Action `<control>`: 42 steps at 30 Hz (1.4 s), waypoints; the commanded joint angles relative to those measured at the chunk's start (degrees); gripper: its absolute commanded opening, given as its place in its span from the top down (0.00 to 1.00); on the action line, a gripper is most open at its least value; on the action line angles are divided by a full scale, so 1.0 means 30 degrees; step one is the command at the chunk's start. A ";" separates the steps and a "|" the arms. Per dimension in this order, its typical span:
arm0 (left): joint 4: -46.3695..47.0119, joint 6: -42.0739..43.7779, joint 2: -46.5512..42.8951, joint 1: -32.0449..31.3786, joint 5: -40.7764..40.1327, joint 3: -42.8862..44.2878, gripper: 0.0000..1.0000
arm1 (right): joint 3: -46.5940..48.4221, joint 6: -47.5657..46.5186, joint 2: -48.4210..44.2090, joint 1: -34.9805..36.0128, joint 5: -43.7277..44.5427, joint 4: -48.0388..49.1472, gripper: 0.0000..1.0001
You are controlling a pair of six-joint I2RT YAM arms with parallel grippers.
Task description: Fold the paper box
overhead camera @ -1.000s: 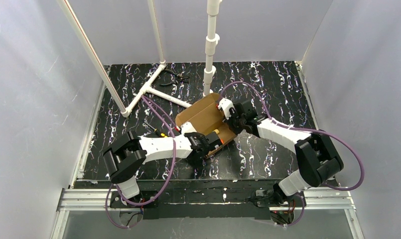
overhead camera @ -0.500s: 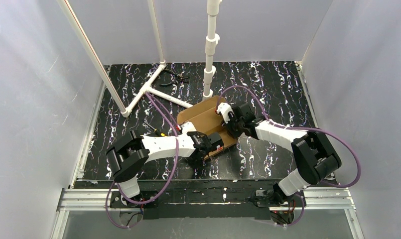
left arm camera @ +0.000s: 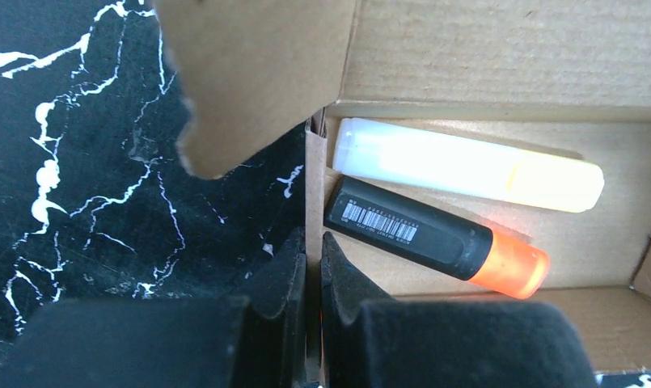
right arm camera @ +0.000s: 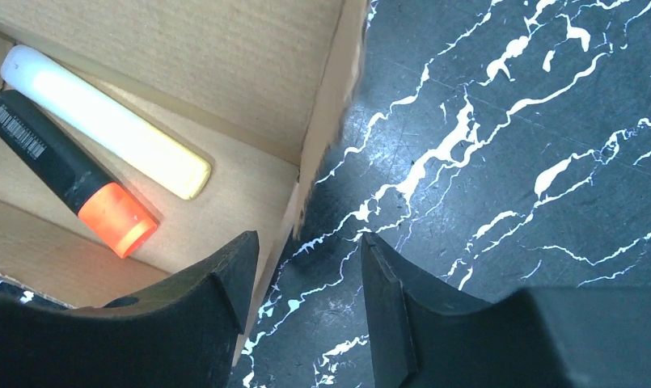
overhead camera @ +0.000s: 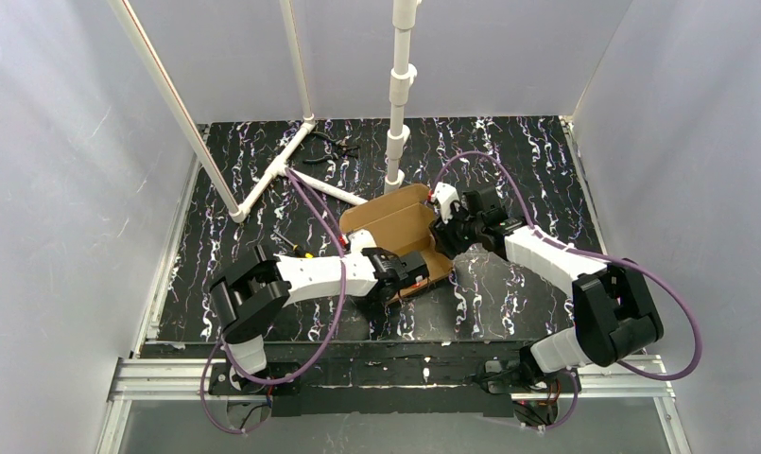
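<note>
The paper box [overhead camera: 392,225] is a brown cardboard mailer lying open on the black marbled table, its lid flap [left arm camera: 249,73] raised. Inside lie a pale yellow highlighter [left arm camera: 467,166] and a black marker with an orange cap [left arm camera: 423,233]. My left gripper [left arm camera: 314,242] is shut on the box's thin side wall [left arm camera: 314,186], at the box's near left side [overhead camera: 409,274]. My right gripper [right arm camera: 306,250] stands open at the box's right side [overhead camera: 444,225]. The right wall's edge [right arm camera: 326,113] runs just beside its left finger [right arm camera: 225,275], untouched by the other finger.
A white pipe frame [overhead camera: 280,170] lies at the back left and an upright white pipe [overhead camera: 398,95] stands just behind the box. Dark pliers [overhead camera: 337,144] lie near the back. Small tools [overhead camera: 296,248] lie left of the box. White walls enclose the table.
My right gripper has opened and let go of the box's right wall. The left gripper has stayed shut on the side wall and shifted slightly right.
</note>
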 commanded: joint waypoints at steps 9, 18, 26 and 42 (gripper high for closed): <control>-0.2017 0.0236 0.0337 -0.0058 -0.1191 0.1172 0.97 | -0.0275 0.0050 0.0608 0.0484 0.0191 0.0207 0.43; -0.2081 0.0218 0.0307 -0.0057 -0.1216 0.1232 0.96 | -0.0356 -0.0104 0.2136 0.1739 0.2665 0.0318 0.65; -0.2052 0.0369 0.0460 -0.0058 -0.1040 0.1481 0.94 | -0.0507 0.0198 0.2716 0.2805 0.5955 0.1217 0.99; -0.2026 0.0259 0.0031 -0.0058 -0.1043 0.0974 0.89 | -0.0147 -0.0110 0.2235 0.2841 0.5861 0.0796 0.57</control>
